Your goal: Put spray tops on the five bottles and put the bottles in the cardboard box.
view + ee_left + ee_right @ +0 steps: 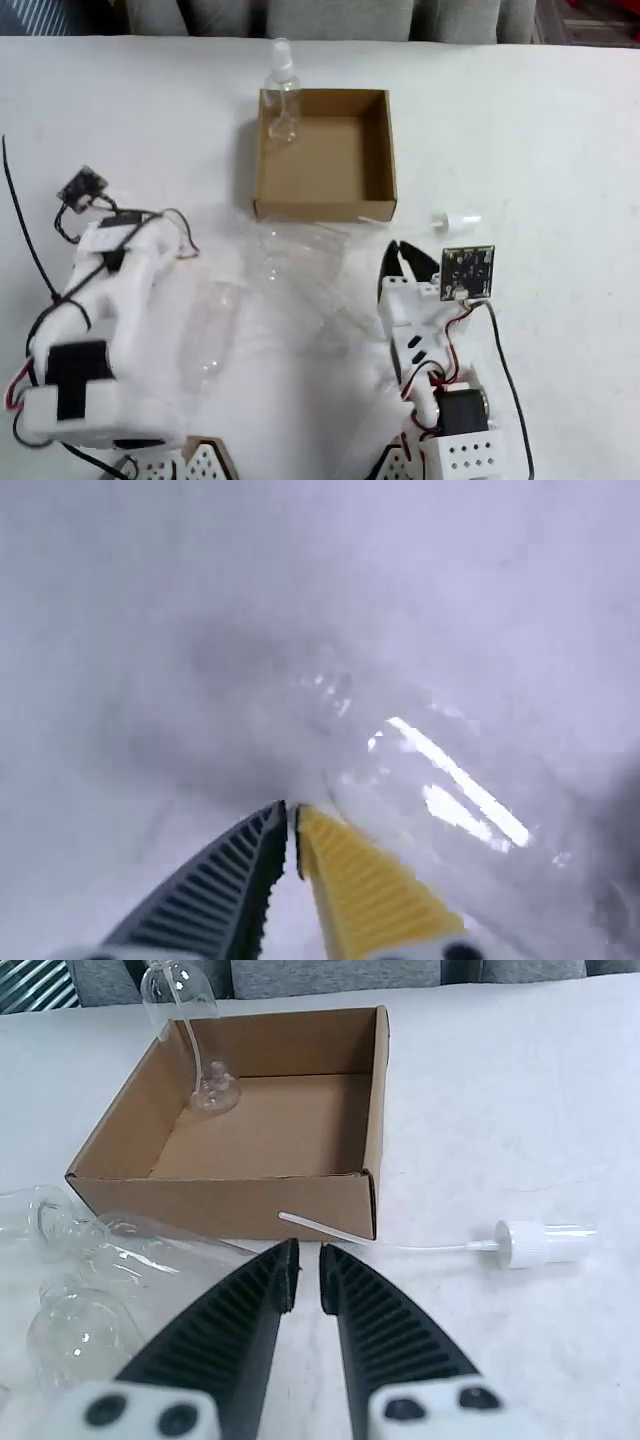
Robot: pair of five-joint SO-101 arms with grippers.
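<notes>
Cardboard box (320,209), on the white table (550,120), held one upright spray-topped bottle (283,95) in a far corner; a loose spray top (535,1243) and uncapped bottles (212,335) lay before it; left gripper (292,825) and right gripper (305,1260) each had fingers together, empty.

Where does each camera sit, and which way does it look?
High view: fixed above the table, looking down on the cardboard box, left arm and right arm.
Left wrist view: on the left arm, facing down at a lying bottle; left gripper shows.
Right wrist view: on the right arm, facing the box; right gripper shows.
Shared: high and right wrist views both show the box and spray top.
</notes>
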